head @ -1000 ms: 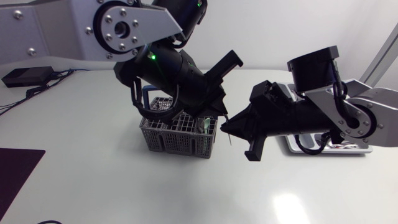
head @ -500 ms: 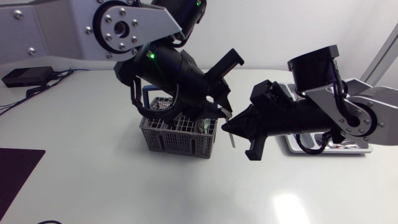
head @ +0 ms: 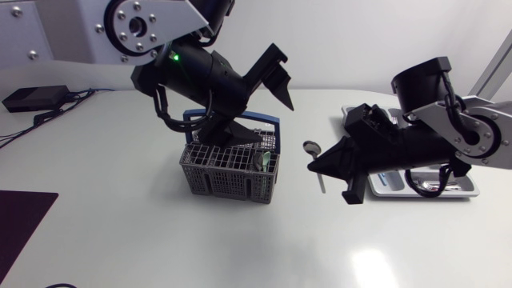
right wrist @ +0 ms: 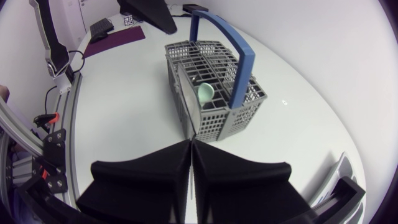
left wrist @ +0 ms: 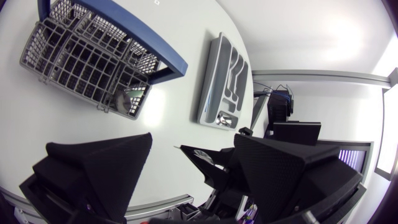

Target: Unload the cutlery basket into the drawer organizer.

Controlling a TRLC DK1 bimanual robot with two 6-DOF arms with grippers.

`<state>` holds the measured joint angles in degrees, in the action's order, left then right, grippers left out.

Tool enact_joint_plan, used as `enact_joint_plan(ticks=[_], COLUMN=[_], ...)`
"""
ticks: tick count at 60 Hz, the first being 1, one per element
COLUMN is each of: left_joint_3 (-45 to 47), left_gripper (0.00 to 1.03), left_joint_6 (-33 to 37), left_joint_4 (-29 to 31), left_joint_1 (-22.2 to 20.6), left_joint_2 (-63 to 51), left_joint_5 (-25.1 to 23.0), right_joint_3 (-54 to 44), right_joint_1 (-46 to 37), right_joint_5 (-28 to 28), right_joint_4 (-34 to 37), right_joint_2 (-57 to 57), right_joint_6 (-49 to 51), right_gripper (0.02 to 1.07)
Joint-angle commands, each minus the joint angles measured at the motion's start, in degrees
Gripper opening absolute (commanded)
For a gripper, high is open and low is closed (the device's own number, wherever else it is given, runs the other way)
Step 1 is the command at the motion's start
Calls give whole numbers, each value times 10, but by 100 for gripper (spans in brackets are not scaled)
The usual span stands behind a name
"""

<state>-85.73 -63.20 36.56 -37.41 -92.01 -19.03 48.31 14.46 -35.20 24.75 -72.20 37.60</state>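
The left gripper (head: 282, 76) hangs above the cutlery basket (head: 230, 170) at the middle left of the surface, its fingers spread wide with nothing between them. The basket – grey mesh with a blue handle (right wrist: 225, 53) – has a pale green piece (right wrist: 205, 93) upright in one right-hand compartment. Just right of it, a spoon (head: 310, 147) sits crosswise at the tips of the right gripper (head: 314, 166), whose fingers appear pressed together on its handle. At the far right lies the drawer organizer (left wrist: 214, 87), with some cutlery already in it.

By my reading the job is partly done: one spoon is in transit, and at least the green piece waits to be unloaded. No brand, label or writing is legible on these things.
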Motion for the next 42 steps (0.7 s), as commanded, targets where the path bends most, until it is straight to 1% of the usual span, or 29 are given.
enact_joint_plan(ticks=[1,9,17,24,35,42], left_joint_3=[-15,-11,1,17,35,43], left_gripper=[98,98,98,98,98,98], left_joint_6=[4,36,70,105,135,152], left_joint_4=[8,32,41,45,49,57], left_joint_1=[20,35,52,57,66,66], left_joint_2=[10,-2,-9,-11,-8,-6], left_joint_5=[0,6,9,18,18,23], right_joint_3=[17,30,48,70,118,145], right_joint_1=[-39,-110,-182,-243,-331,-363], right_joint_5=[-8,-22,-37,-44,-41,-28], right_joint_4=[29,71,108,142,176,185], right_joint_2=[-18,-40,-68,-98,-161,-195], right_joint_6=[62,143,221,295,397,437], right_gripper=[8,8,8,8,8,8])
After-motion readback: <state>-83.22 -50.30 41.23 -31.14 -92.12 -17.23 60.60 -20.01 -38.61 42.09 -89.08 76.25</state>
